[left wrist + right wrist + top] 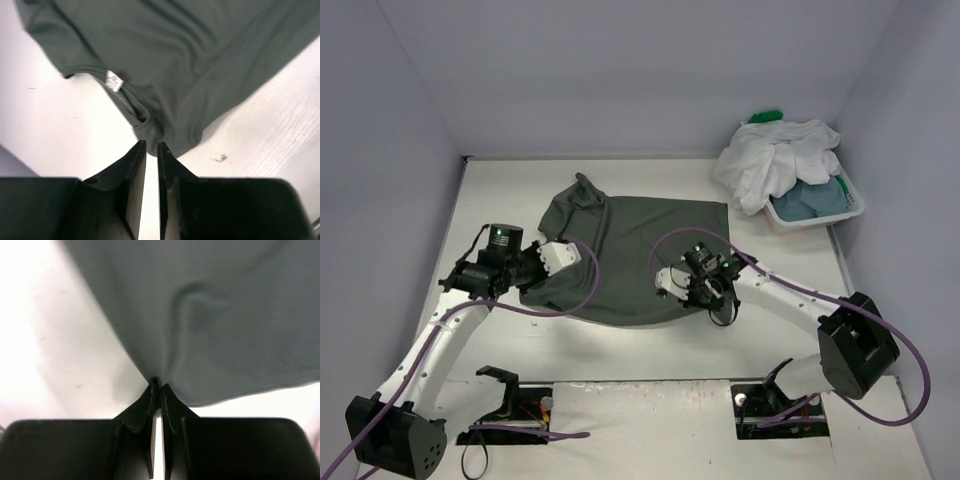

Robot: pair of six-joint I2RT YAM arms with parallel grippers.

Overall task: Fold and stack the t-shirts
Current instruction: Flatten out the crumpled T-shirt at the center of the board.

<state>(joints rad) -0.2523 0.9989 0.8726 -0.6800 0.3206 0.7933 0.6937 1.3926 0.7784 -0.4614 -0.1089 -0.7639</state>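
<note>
Right gripper: jaws pinched tight on the edge of the smooth dark grey t-shirt, cloth puckered at the tips. Left gripper: jaws a slit apart, empty, just short of the ribbed collar. Shirt spread mid-table. A crumpled white t-shirt is heaped over the basket, far right.

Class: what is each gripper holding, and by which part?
The right gripper pinches the dark grey t-shirt at a puckered edge. The left gripper sits almost shut by the collar; it holds nothing.
</note>
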